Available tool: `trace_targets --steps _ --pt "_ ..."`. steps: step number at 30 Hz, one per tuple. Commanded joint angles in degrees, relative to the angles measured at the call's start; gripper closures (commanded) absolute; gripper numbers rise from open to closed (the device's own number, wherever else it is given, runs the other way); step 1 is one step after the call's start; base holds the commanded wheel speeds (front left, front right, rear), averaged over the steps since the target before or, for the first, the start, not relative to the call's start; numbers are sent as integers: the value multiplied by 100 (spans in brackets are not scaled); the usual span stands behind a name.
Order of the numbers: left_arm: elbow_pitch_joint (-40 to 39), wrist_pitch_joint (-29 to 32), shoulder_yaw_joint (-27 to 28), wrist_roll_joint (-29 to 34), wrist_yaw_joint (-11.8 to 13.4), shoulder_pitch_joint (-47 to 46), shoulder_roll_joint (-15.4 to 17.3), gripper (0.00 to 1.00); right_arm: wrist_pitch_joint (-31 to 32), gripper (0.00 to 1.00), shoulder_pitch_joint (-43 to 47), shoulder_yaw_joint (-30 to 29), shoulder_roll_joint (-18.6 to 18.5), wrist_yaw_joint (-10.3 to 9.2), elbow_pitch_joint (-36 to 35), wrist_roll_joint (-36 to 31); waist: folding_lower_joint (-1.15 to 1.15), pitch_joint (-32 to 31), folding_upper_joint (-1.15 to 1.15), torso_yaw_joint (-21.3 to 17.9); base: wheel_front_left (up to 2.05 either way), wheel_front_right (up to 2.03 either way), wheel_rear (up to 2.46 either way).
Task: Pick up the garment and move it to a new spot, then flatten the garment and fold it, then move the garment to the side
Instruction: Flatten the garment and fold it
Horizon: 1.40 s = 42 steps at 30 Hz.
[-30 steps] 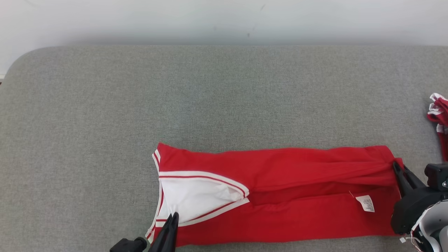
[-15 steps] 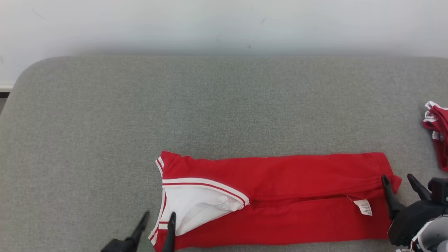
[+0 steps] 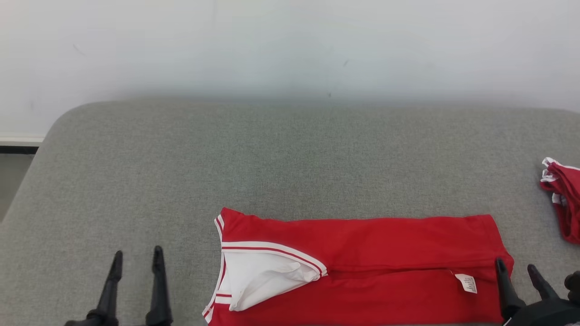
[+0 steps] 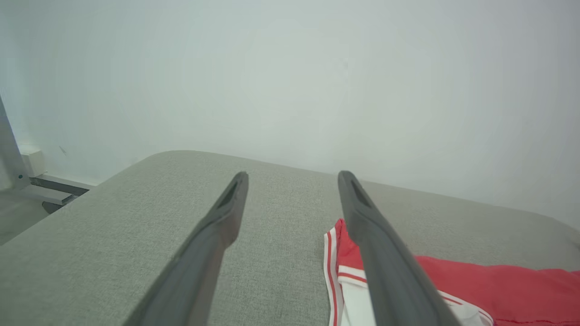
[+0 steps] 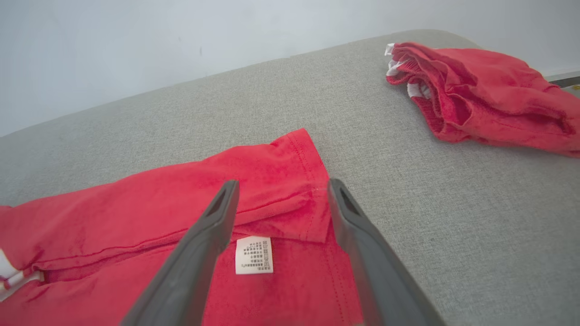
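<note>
Head view: I see the red garment lying flat as a long folded band near the front edge of the grey padded surface.
Garment orientation: white-trimmed neckline end toward the left, white inner fabric exposed; hem end toward the right.
Care label: white, on the lower layer near the hem end.
Left gripper: fingers spread wide, holding nothing, over bare grey surface, apart from the garment to the gripper's right.
Left wrist view: I confirm the left gripper is spread, with the garment's trimmed corner beside its right finger.
Right gripper: fingers spread wide, holding nothing, at the garment's hem end.
Right wrist view: the right gripper straddles the folded hem corner; the care label shows between the fingers. I cannot tell whether they touch the cloth.
Second red garment: bunched, at the far right, well apart from the folded one.
</note>
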Motion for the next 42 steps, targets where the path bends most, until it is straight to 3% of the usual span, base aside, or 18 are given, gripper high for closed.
trace_targets --steps 1,11,19,25,35,42 --pt "-26 -12 134 105 -75 113 -58 0 54 0 98 -66 54 -16 -34 24 1 -94 0 30 0 0 0" --pt "16 -12 854 580 -482 371 -341 0 1014 0 57 -539 305 -16 -2 -93 1 -216 0 37 0 0 0" --pt "49 -13 905 767 -583 382 -409 0 2505 0 -548 -952 146 -16 103 -418 1 -173 0 134 0 0 0" --pt "84 -13 858 800 -614 329 -419 0 3274 0 -1009 -1094 15 -16 221 -660 1 -38 0 219 0 0 0" --pt "152 -13 761 759 -647 89 -422 0 3596 0 -1564 -916 -344 -16 887 -817 1 518 0 403 0 0 0" --pt "416 -13 630 637 -707 -30 -422 0 3647 0 -1718 -758 -349 -16 1287 -697 1 741 0 488 0 0 0"
